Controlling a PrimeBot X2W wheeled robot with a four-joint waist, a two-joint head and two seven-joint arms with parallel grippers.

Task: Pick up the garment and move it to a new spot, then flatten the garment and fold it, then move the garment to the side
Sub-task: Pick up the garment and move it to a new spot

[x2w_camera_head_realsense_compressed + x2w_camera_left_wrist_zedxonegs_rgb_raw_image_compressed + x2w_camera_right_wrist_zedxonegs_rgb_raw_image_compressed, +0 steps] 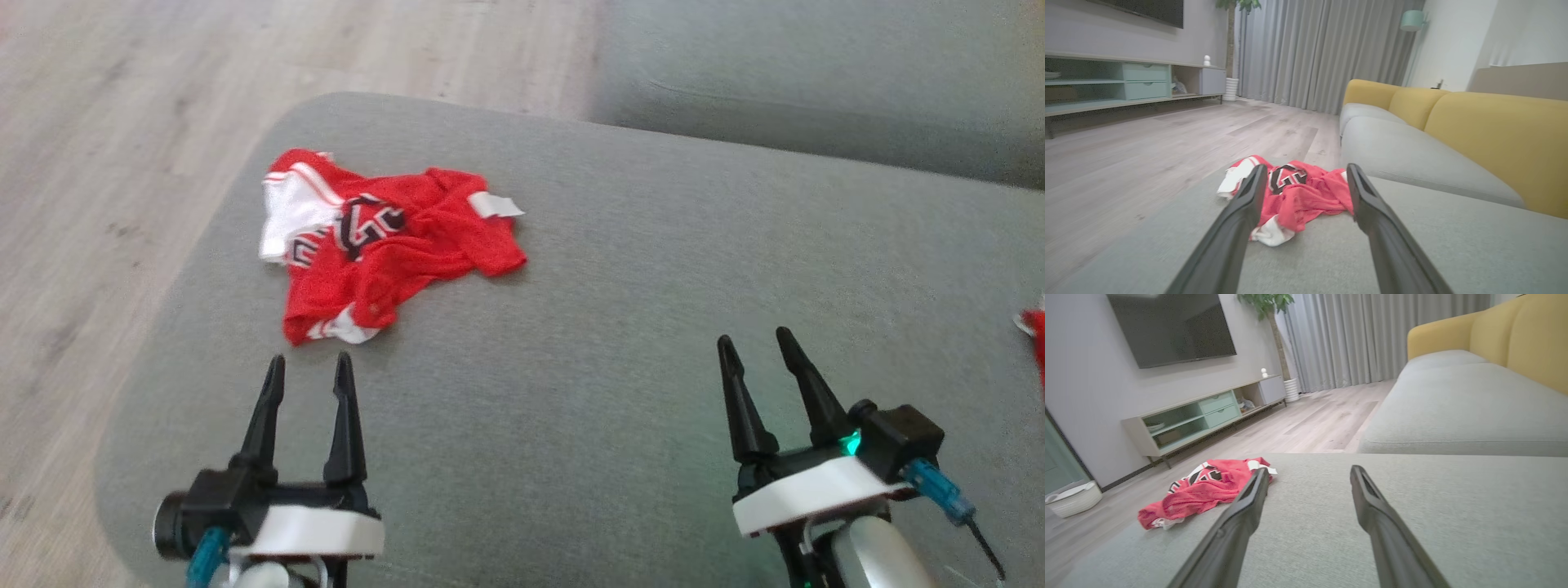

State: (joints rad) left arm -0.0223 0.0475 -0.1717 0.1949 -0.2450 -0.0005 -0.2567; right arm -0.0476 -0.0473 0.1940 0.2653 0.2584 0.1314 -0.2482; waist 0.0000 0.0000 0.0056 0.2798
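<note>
Red garment (pixel 392 245) at left edge of grey cushion (pixel 637 327) — bare fabric rightward, left claw (pixel 309 357), right claw (pixel 753 335) released.

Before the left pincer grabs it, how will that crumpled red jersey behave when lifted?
The red jersey will probably hang limp, since it already lies in soft crumpled folds. It looks like thin mesh, so likely light. Pinched at one fold, the rest may trail across the grey cushion.
</note>
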